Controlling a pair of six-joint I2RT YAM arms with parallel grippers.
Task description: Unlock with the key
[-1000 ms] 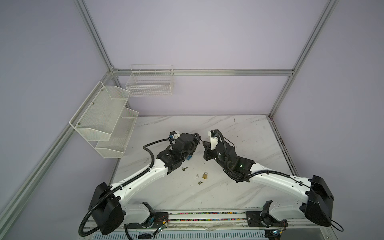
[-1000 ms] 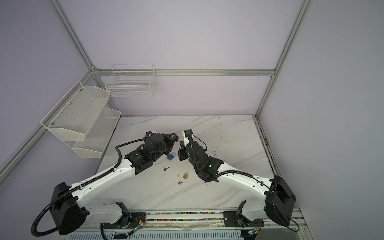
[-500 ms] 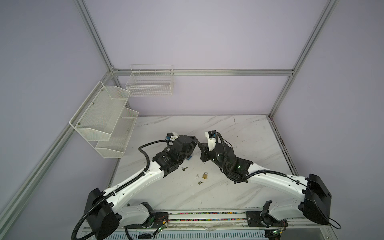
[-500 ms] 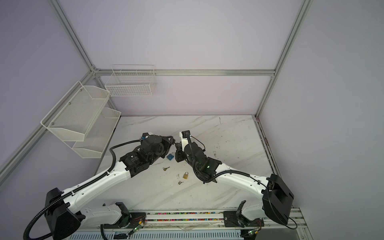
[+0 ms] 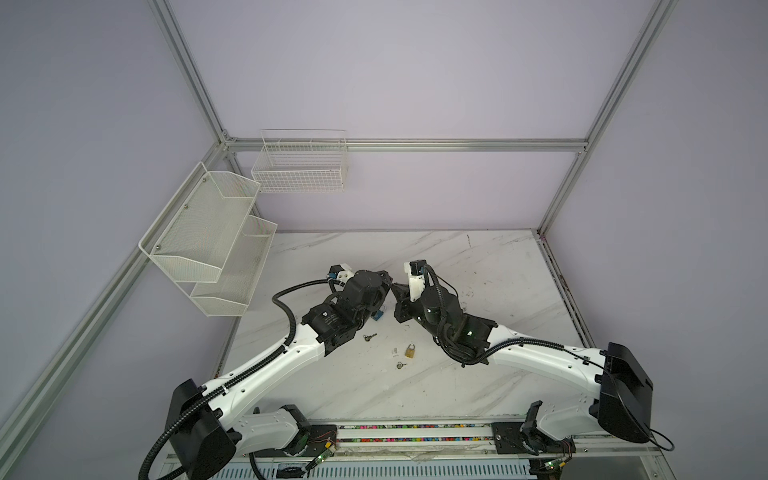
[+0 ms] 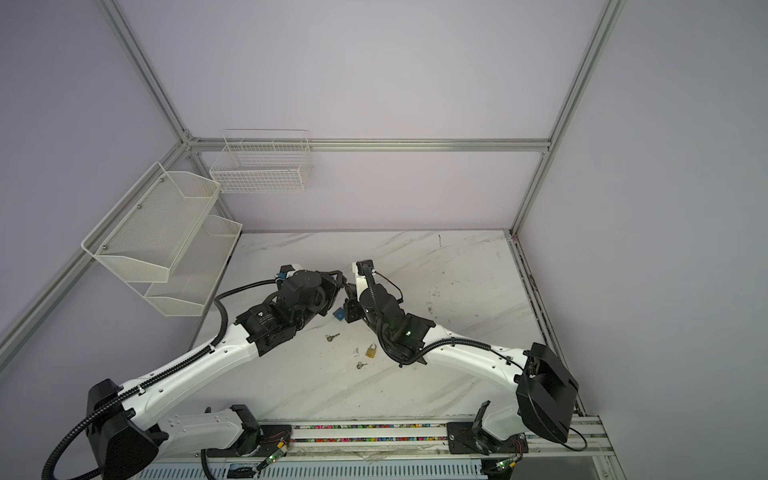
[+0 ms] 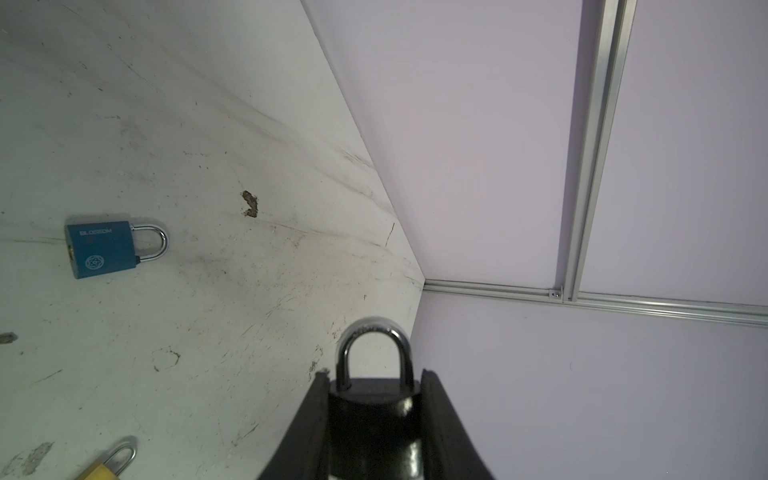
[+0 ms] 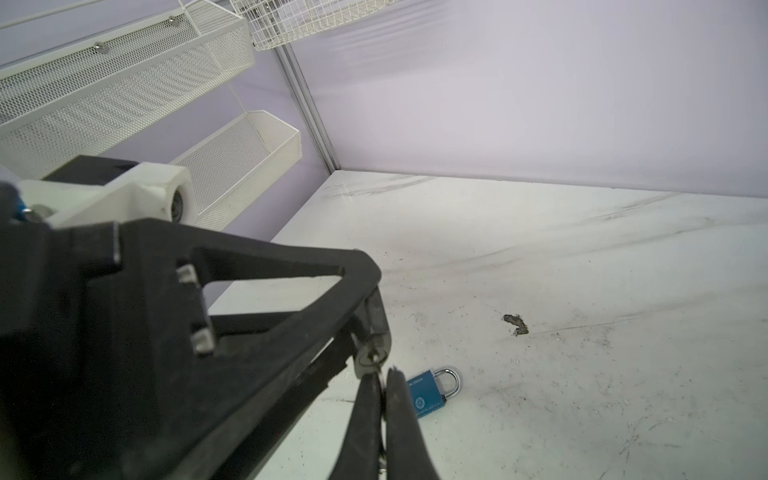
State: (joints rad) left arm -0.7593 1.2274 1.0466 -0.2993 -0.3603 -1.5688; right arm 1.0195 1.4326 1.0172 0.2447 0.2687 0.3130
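Observation:
My left gripper is shut on a black padlock whose silver shackle sticks out past the fingertips. The right wrist view shows the padlock's underside with the keyhole. My right gripper is shut on a small key, whose blade tip sits at that keyhole. I cannot tell how deep it goes. In both top views the left gripper and the right gripper meet tip to tip above the table's middle.
On the marble table lie a blue padlock, a brass padlock and two loose keys. White mesh shelves and a wire basket hang on the left and back walls.
My right gripper has moved left and closed the small gap to the left gripper. The left arm has shifted its pose slightly, still holding the black padlock.

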